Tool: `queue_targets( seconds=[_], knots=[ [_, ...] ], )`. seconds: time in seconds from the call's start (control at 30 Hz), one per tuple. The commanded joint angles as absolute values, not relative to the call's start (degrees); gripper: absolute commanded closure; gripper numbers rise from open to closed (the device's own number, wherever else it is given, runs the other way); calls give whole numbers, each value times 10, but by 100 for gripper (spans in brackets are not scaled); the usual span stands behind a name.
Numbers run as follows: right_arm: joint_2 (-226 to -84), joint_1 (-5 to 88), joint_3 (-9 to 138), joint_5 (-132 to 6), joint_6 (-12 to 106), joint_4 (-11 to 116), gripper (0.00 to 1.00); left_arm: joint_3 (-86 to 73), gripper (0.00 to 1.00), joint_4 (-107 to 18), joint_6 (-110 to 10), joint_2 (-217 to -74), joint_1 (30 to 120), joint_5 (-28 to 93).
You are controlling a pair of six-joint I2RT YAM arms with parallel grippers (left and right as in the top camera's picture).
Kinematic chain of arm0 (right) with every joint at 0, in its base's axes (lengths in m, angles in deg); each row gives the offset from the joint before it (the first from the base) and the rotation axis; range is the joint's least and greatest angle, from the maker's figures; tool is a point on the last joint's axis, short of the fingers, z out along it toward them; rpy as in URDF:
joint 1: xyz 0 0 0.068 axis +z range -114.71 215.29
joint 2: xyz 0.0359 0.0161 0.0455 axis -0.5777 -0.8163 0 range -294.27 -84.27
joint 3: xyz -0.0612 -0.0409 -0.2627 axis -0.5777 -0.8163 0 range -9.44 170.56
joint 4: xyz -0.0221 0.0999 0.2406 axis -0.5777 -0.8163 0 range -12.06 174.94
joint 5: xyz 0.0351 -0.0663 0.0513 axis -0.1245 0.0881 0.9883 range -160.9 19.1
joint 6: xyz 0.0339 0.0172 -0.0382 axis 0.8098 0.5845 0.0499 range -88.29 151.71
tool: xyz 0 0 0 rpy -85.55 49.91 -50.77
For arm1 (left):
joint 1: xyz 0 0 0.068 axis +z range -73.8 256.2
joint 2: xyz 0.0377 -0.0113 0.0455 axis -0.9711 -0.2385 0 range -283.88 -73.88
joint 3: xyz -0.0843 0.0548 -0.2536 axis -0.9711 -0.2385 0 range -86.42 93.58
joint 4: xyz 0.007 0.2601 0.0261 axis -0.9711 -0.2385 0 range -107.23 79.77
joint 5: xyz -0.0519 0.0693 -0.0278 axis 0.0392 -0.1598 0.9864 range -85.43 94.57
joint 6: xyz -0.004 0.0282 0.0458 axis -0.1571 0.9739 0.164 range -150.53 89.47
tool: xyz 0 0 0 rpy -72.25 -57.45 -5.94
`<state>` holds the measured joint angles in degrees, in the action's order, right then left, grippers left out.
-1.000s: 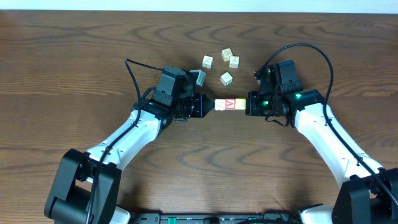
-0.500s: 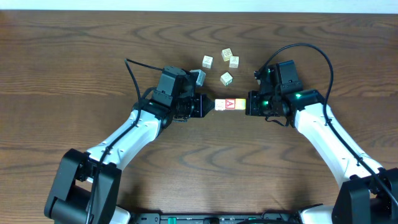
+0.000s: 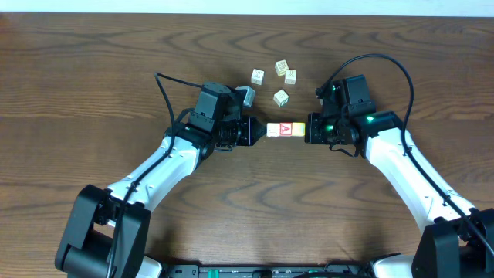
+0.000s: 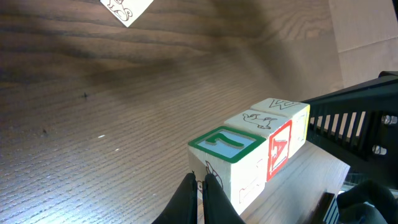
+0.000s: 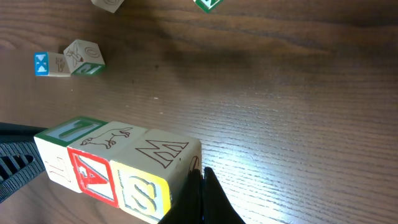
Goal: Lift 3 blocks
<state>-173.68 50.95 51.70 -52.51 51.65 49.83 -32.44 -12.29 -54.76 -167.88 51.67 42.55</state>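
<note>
Left gripper (image 3: 260,130), closed tight and empty, butts the 9 o'clock end of the blocks (image 3: 284,129). Right gripper (image 3: 308,130), closed and empty too, butts the 3 o'clock end. The row runs 9-to-3 between them, so a lift likely needs both arms rising together.

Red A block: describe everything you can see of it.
The red A block is a pale wooden cube, middle of a three-block row. Top face white with a red A and frame; a side face carries an outlined animal. It sits flush between the green-framed block and the yellow block. The left hand and right hand press the row's ends, not it.
</note>
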Motion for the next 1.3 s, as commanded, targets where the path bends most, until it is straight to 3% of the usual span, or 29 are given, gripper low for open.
queue_targets(
  seconds=[0.0,1.27],
  knots=[
    [-1722,534,537,-465,511,498,99,-313,93,-116,-552,-1666,501,454],
    [-1722,534,537,-469,510,493,99,-313,93,-127,-552,-1666,501,442]
  ],
)
